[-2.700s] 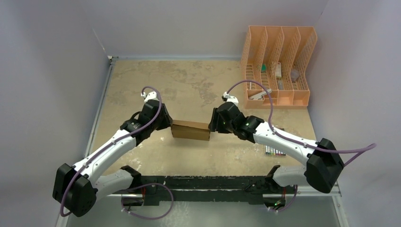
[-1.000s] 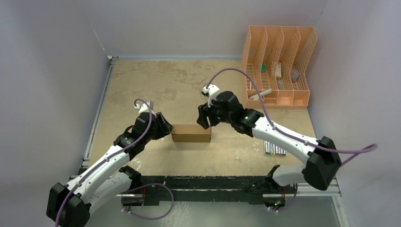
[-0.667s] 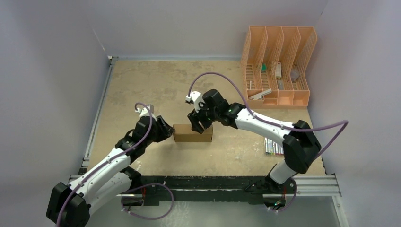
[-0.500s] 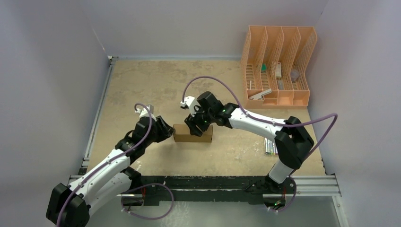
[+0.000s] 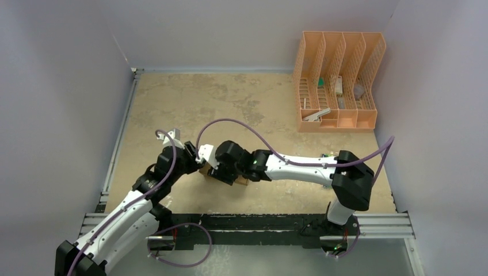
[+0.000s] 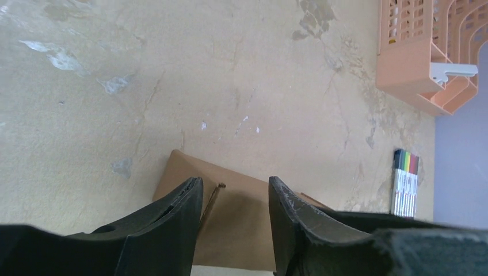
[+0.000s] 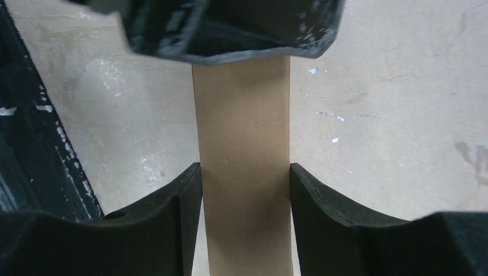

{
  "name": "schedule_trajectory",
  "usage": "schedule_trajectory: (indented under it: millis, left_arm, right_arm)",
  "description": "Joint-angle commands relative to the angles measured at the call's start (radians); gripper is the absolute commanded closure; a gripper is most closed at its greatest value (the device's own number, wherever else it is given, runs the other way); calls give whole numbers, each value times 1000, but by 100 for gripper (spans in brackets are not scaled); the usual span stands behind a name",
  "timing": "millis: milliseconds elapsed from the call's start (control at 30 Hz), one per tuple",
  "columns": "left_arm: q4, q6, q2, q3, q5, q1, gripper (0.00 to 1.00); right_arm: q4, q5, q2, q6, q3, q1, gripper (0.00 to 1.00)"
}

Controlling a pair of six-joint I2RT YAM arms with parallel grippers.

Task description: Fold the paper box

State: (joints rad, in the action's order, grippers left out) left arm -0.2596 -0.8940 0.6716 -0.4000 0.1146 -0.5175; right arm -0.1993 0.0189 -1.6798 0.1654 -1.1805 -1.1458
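Two arms converge on one paper box (image 7: 241, 115), lying near-centre on the worktop (image 5: 241, 98). The right gripper (image 7: 244, 169) has its fingers clamped on the box's opposite sides. The left gripper (image 6: 234, 184) holds its fingers parted over one end. The left wrist view shows the one marker pack (image 6: 405, 184). Beyond stands one orange file rack (image 5: 339, 118). The surface is mottled tan and the walls are pale lilac.

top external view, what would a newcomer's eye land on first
Both arms crowd onto the paper box near the front centre of the table: the right gripper straddles it, fingers flush on both sides, while the left gripper hangs open at its left end. Next, the orange file rack at the far right corner.
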Motion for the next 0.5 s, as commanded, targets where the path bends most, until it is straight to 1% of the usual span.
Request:
schedule_trajectory:
  millis: [0,67,100,200,333,467]
  left_arm:
    - [-38,25,-54,-60,119,-3,54]
    - [-104,25,-95,-84,205,-1,52]
    - [-132,27,-115,-98,274,-2,51]
    - [-203,49,-158,-136,406,-3,48]
    - [-249,124,-174,-190,504,-3,41]
    - [-259,208,-181,-215,581,-3,31]
  right_arm:
    - [-35,339,-24,27,54,-90,58]
    - [-18,450,-33,38,66,-127,59]
    - [-11,506,-40,43,73,-142,59]
    - [19,639,-73,70,98,-171,58]
    - [105,693,-97,127,147,-179,55]
    - [142,674,-119,148,142,-180,49]
